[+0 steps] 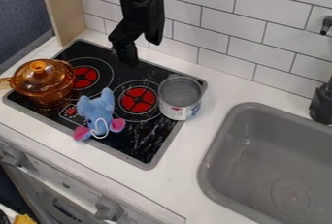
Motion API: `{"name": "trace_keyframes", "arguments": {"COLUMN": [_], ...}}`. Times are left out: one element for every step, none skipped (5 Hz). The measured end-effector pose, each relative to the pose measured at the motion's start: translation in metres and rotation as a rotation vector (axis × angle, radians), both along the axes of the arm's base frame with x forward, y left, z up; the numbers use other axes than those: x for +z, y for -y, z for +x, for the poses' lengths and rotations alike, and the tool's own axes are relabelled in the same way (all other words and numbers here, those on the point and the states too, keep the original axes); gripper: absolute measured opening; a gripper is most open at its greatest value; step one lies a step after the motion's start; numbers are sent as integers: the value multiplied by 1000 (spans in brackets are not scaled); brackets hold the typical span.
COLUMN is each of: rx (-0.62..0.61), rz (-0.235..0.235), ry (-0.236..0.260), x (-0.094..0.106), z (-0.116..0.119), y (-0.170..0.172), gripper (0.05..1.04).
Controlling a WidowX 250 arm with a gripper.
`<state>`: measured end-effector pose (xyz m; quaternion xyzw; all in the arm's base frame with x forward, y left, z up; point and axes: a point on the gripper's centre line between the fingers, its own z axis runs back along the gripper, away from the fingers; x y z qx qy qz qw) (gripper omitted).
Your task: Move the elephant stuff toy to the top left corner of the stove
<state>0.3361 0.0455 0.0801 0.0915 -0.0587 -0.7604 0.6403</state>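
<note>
The gripper (126,56) hangs over the back edge of the stove, between the two red burners, up and to the right of the toy and apart from it. A blue elephant stuffed toy (96,109) with pink ends and a white loop lies on the front part of the black stove (133,143), between the orange pot and the right burner. Whether the gripper's fingers are apart is too hard to make out.
An amber lidded pot (43,82) stands at the stove's left side. An open metal can (180,98) is at its right edge. The grey sink (259,150) lies to the right, a tiled wall (217,22) behind, and a wooden panel (63,12) at the back left.
</note>
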Motion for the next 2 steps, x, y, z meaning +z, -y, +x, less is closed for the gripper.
{"name": "trace_keyframes", "arguments": {"rx": [10,75], "rz": [-9,-17], "ry": [-27,-18], "x": [-9,-8], "z": [-3,-19], "y": [1,-8], "gripper": [1000,1000]}}
